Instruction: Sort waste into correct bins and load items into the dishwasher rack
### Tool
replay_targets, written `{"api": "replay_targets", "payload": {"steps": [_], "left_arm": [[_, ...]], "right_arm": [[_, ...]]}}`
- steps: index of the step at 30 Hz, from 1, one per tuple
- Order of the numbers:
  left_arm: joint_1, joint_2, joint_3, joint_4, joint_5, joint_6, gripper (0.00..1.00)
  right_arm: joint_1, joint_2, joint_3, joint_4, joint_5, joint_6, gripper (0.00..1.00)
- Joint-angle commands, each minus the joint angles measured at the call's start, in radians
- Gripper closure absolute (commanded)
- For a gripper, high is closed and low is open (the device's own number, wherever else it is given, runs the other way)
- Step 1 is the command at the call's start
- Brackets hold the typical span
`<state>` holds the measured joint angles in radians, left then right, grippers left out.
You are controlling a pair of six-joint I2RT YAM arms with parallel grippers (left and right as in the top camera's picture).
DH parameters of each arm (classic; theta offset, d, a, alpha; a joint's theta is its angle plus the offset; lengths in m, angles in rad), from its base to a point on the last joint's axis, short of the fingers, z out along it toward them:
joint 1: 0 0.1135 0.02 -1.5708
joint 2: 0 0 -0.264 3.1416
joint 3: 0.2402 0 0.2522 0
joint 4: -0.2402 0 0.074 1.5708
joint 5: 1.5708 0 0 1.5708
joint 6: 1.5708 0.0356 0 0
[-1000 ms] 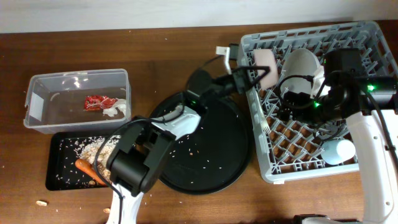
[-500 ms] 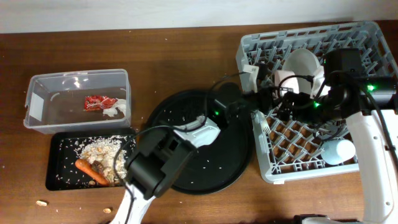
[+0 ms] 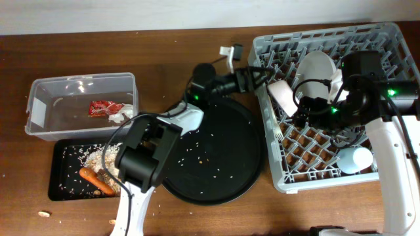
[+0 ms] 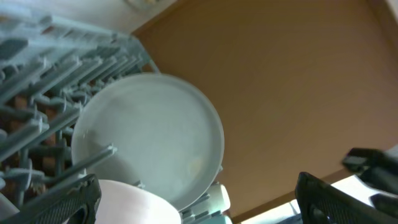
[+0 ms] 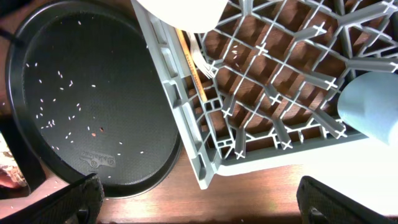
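The grey dishwasher rack (image 3: 394, 39) fills the right side. A white plate (image 3: 318, 65) stands on edge in it, large in the left wrist view as the plate (image 4: 149, 137). A white cup (image 3: 282, 95) lies tilted beside it. My left gripper (image 3: 261, 77) is at the rack's left rim, open, with the cup (image 4: 137, 202) loose by its left finger. My right gripper (image 5: 205, 205) hangs open over the rack's front left corner, holding nothing. Below it lie a white fork (image 5: 202, 62), a thin wooden stick (image 5: 189, 62) and a pale cup (image 5: 373, 106).
A round black tray (image 3: 216, 157) with scattered rice lies between the arms. At the left, a clear tub (image 3: 39, 108) holds a red wrapper (image 3: 105, 107) and white tissue (image 3: 121, 117). A shallow black tray (image 3: 62, 187) holds rice and a carrot piece (image 3: 95, 180).
The left gripper carried the white cup into the rack beside the plate, opened and let it go. It has drawn back slightly left. The right arm has not moved.
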<state>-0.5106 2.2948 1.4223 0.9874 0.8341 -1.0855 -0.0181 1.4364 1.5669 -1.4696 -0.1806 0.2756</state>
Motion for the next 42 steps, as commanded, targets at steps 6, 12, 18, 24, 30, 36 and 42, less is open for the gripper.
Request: {"api": "replay_targets", "payload": {"steps": [6, 12, 18, 24, 30, 36, 42], "left_arm": [[0.114, -0.735, 0.009, -1.728, -0.644, 0.767, 0.01], [0.218, -1.426, 0.009, -2.338, -1.21, 0.766, 0.01], [0.219, -1.561, -0.015, -2.388, -1.303, 0.766, 0.01], [0.219, -1.465, -0.044, -2.314, -1.299, 0.765, 0.01], [0.219, -1.464, -0.044, -2.314, -1.299, 0.765, 0.01], [0.219, -1.464, -0.044, -2.314, -1.299, 0.765, 0.01], [0.219, -1.464, -0.044, -2.314, -1.299, 0.765, 0.01]], "right_arm": [[-0.003, -0.007, 0.008, 0.0, 0.009, -0.009, 0.01], [-0.003, -0.007, 0.008, 0.0, 0.009, -0.009, 0.02], [0.084, -0.25, 0.006, 0.003, 0.01, -0.009, 0.01], [0.082, -0.635, -0.052, 0.003, 0.009, -0.009, 0.01], [0.023, -1.167, -0.962, 0.885, -0.071, -0.02, 0.01], [-0.011, -1.433, -1.565, 1.445, -0.131, 0.179, 0.01], [-0.01, -1.433, -1.561, 1.421, -0.122, 0.178, 0.01]]}}
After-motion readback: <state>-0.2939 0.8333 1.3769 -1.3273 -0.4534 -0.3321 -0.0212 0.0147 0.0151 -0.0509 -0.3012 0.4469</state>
